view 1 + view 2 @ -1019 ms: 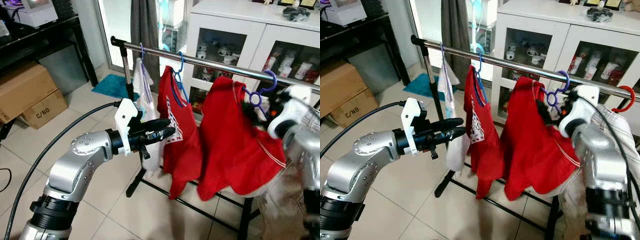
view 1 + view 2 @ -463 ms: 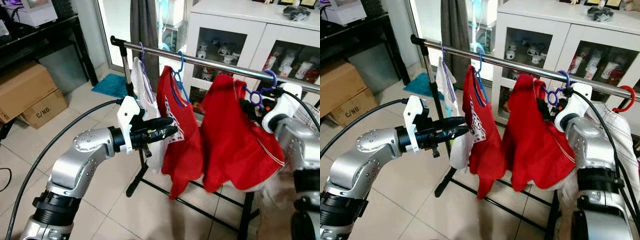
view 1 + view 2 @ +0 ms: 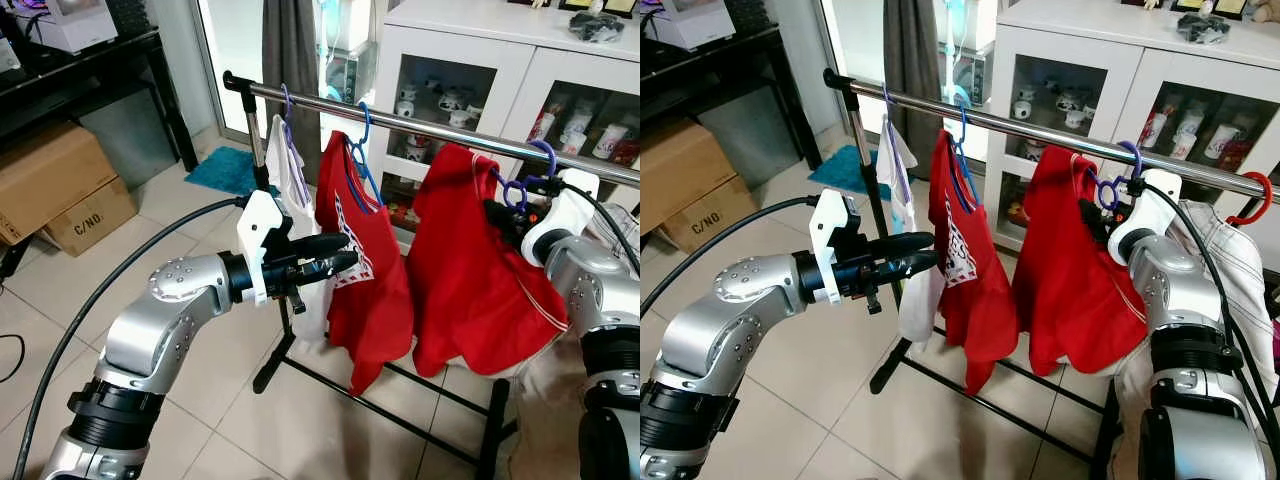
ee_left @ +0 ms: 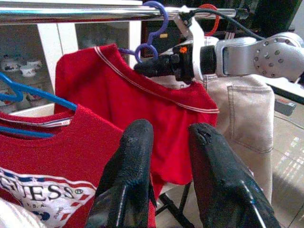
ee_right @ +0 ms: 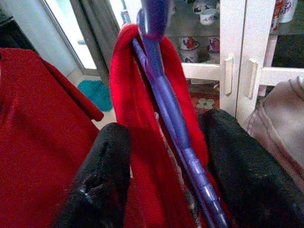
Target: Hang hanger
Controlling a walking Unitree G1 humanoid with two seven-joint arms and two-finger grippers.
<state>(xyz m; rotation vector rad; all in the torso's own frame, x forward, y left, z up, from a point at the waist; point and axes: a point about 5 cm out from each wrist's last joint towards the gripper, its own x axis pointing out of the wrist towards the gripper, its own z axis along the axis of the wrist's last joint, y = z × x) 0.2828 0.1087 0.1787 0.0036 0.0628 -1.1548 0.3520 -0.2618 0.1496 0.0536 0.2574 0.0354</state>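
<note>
Nearly done: purple hanger (image 3: 1110, 185) hooked over rail (image 3: 1040, 131); right gripper (image 3: 1102, 213) open around it; left gripper (image 3: 923, 254) empty, slightly parted.

Bright, even daylight from glass door (image 3: 235, 60) behind rail (image 3: 420, 125); door area overexposed. Specular streak along rail. Soft shadows on floor tiles (image 3: 200, 400). Head views sharp. Right wrist view soft, close-up purple hanger (image 5: 171, 118) blurred.
</note>
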